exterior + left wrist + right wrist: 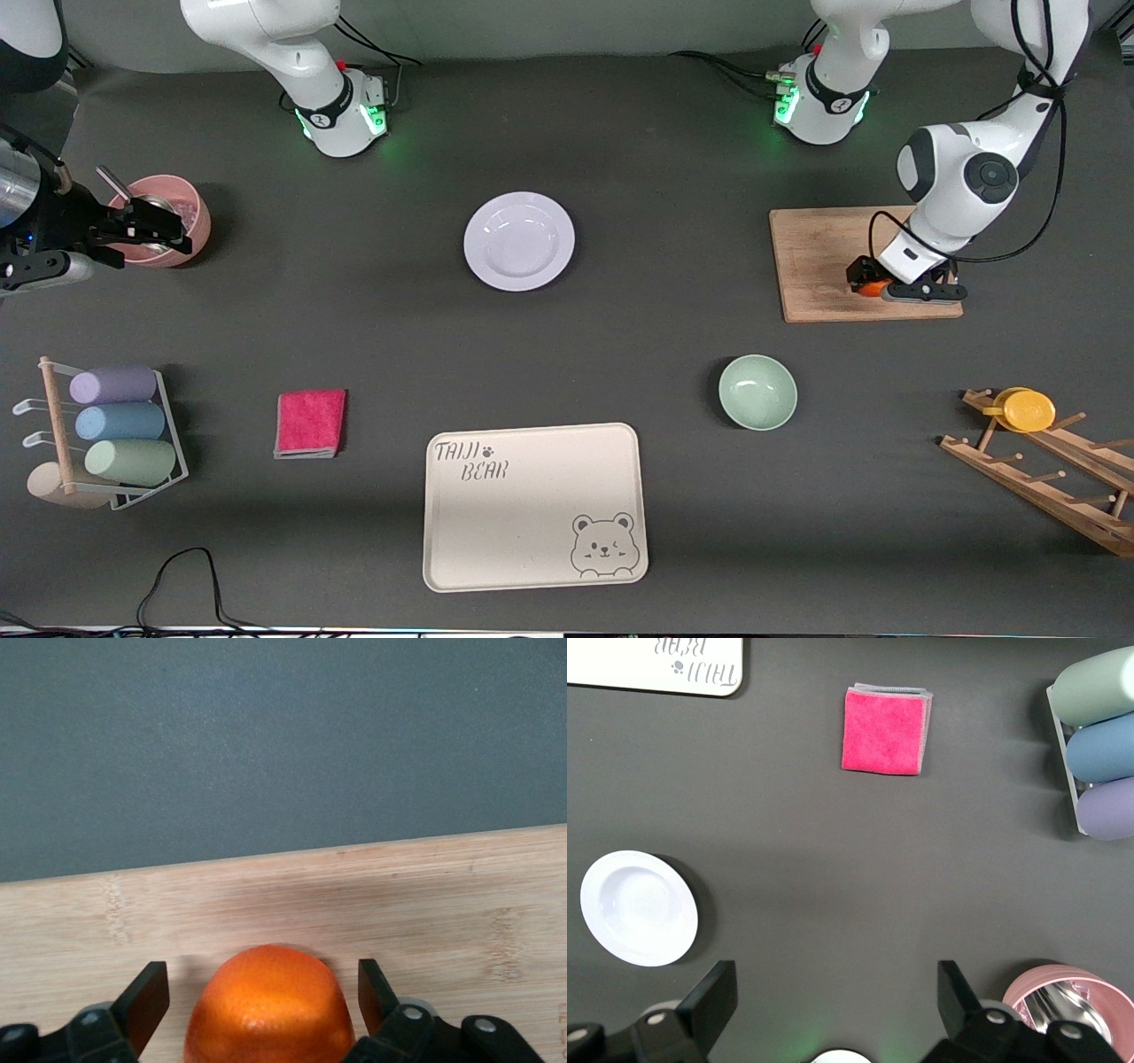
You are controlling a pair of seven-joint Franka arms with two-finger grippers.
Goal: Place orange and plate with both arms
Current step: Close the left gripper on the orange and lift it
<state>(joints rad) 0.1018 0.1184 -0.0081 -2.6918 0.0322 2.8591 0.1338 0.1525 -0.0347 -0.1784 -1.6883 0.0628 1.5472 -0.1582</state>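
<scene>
The orange [873, 287] sits on a wooden cutting board [815, 257] toward the left arm's end of the table. My left gripper [880, 283] is down at the board, open, with one finger on each side of the orange and a gap on both sides. In the left wrist view the orange [270, 1005] lies between the fingers of the left gripper [261, 983]. The pale plate [519, 241] lies on the table's middle, empty; it also shows in the right wrist view [638, 908]. My right gripper [177, 237] is open and empty, up over a pink bowl [182, 217]; its fingers [713, 992] frame bare table.
A cream bear tray [534, 505] lies near the front camera. A mint-green bowl [757, 392] lies between the tray and the board. A pink cloth [310, 423], a rack of pastel cylinders [115, 425] and a wooden rack with a yellow cup [1028, 410] stand nearby.
</scene>
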